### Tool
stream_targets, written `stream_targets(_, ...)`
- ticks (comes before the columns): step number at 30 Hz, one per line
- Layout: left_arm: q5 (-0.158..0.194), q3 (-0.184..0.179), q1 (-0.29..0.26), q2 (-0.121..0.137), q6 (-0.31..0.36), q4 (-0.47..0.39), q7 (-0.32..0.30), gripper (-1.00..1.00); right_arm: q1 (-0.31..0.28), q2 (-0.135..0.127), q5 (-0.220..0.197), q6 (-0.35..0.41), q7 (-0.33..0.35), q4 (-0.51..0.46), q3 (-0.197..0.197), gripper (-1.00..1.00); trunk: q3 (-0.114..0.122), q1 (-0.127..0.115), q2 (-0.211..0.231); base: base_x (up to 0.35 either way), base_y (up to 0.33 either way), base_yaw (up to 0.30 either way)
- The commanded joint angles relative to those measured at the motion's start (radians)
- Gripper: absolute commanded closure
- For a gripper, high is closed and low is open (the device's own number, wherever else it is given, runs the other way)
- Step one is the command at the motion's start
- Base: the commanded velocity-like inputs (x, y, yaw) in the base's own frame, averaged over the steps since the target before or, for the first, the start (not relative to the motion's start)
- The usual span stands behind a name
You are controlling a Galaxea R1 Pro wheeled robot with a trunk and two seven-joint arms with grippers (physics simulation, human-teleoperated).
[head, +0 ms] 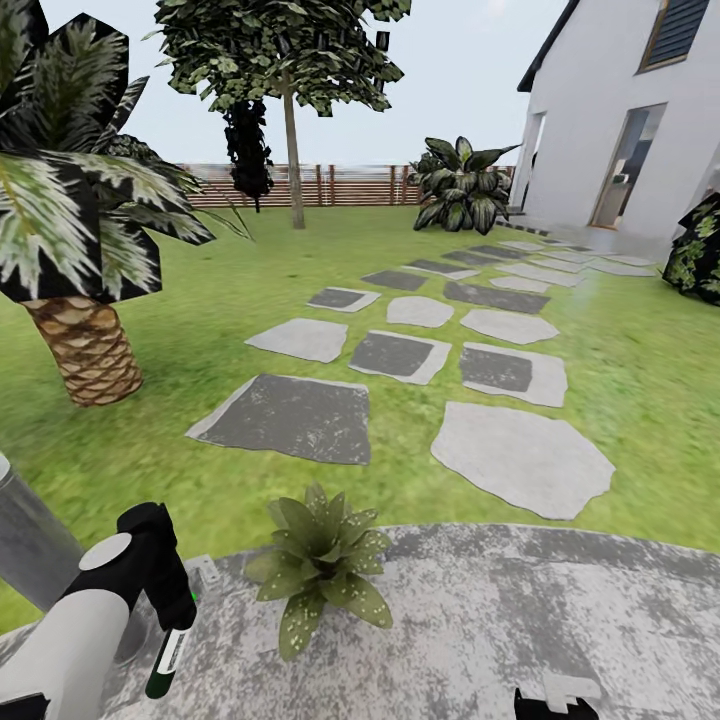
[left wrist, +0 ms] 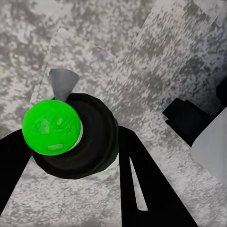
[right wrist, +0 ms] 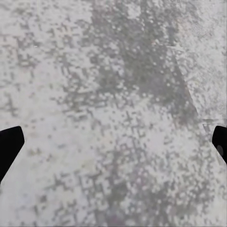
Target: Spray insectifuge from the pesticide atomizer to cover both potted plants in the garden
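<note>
One plant in reach: a potted plant [head: 320, 565], a low rosette of pointed, speckled green leaves, sits at the far edge of the grey speckled paved round [head: 520, 620], just beside the lawn [head: 180, 330].
Second plant: no other such rosette is to be made out here; the scaly-trunked palm [head: 85, 345] and the broad-leaved shrub [head: 460, 185] by the fence [head: 330, 185] are different things.
Atomizer: the pesticide atomizer [head: 172, 650], dark green with a white label band, hangs off the ground over the paving, near the rosette on its left side.
Left hand: the left hand [head: 165, 605] is closed around the atomizer; in the left wrist view its dark fingers [left wrist: 151, 189] flank the black top [left wrist: 82, 142], which carries a bright green ball [left wrist: 51, 126] and a grey cone [left wrist: 63, 82] beyond it.
Right hand: the right hand [right wrist: 113, 142] is spread wide over bare paving, with nothing between its tips [right wrist: 9, 144].
Step in hand: pick-up looks done; by my reading the bottle is being brought to bear on the near rosette.
Next move: turn the nozzle toward the leaves and sweep across the whole rosette, then look for the other plant.
Risk: spraying from one side may leave the far leaves uncovered.
</note>
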Motion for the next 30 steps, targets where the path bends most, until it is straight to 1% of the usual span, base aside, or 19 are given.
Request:
stream_targets(1,-0.006,0.003,-0.001,-0.001,0.011,-0.001,-0.006,1.00,-0.001,0.000,0.010,-0.003,-0.002,0.001,-0.008,-1.00,-0.001,0.000,0.000,0.014,0.001,-0.005)
stream_targets(9,-0.008,0.008,0.003,0.008,0.011,-0.001,-0.005,1.00,-0.001,0.002,0.010,-0.003,-0.003,0.001,-0.008,-1.00,-0.001,0.000,0.000,0.002,0.002,-0.229)
stream_targets(11,-0.008,0.008,0.003,0.008,0.011,-0.002,-0.004,1.00,-0.001,0.002,0.010,-0.003,-0.003,0.002,-0.007,-1.00,-0.001,0.000,0.000,0.000,0.126,-0.225)
stream_targets(16,-0.009,0.008,0.008,0.009,0.011,-0.002,-0.004,1.00,-0.001,0.002,0.010,-0.003,-0.003,0.002,-0.007,-1.00,-0.001,0.000,0.000,0.000,0.266,-0.033)
stream_targets(20,-0.010,0.008,0.009,0.011,0.011,-0.002,0.002,1.00,-0.001,0.002,0.010,-0.003,-0.003,0.002,-0.007,-1.00,-0.001,0.000,0.000,0.000,0.078,-0.002)
stream_targets(22,-0.010,0.009,0.011,0.017,0.011,-0.001,0.037,1.00,-0.001,0.002,0.010,-0.003,-0.003,0.002,-0.007,-1.00,-0.001,0.000,0.000,0.000,0.012,0.000)
stream_targets(23,-0.008,0.008,0.031,0.028,0.011,-0.001,0.078,1.00,-0.001,0.002,0.010,-0.003,-0.002,0.002,-0.007,-1.00,-0.001,0.000,0.000,0.000,0.003,0.000)
stream_targets(24,-0.007,0.009,0.047,0.031,0.011,-0.001,0.091,1.00,-0.001,0.002,0.010,-0.003,-0.001,0.002,-0.007,-1.00,-0.001,0.000,0.000,0.000,0.001,0.000)
stream_targets(25,-0.002,0.010,0.055,0.031,0.011,-0.001,0.098,1.00,-0.001,0.002,0.010,-0.003,-0.001,0.002,-0.007,-1.00,-0.001,0.000,0.000,0.000,0.000,0.000)
stream_targets(26,0.012,0.009,0.060,0.028,0.011,-0.001,0.102,1.00,-0.001,0.002,0.010,-0.003,-0.001,0.002,-0.007,-1.00,-0.001,0.000,0.000,0.000,0.000,0.000)
stream_targets(29,0.069,0.009,0.065,0.025,0.011,-0.001,0.110,1.00,-0.001,0.003,0.010,-0.003,-0.001,0.002,-0.007,-1.00,-0.001,0.000,0.000,0.090,0.076,0.000)
stream_targets(30,0.079,0.008,0.065,0.024,0.011,-0.001,0.111,1.00,-0.001,0.003,0.010,-0.003,-0.001,0.002,-0.007,-1.00,-0.001,0.000,0.000,0.179,0.173,0.000)
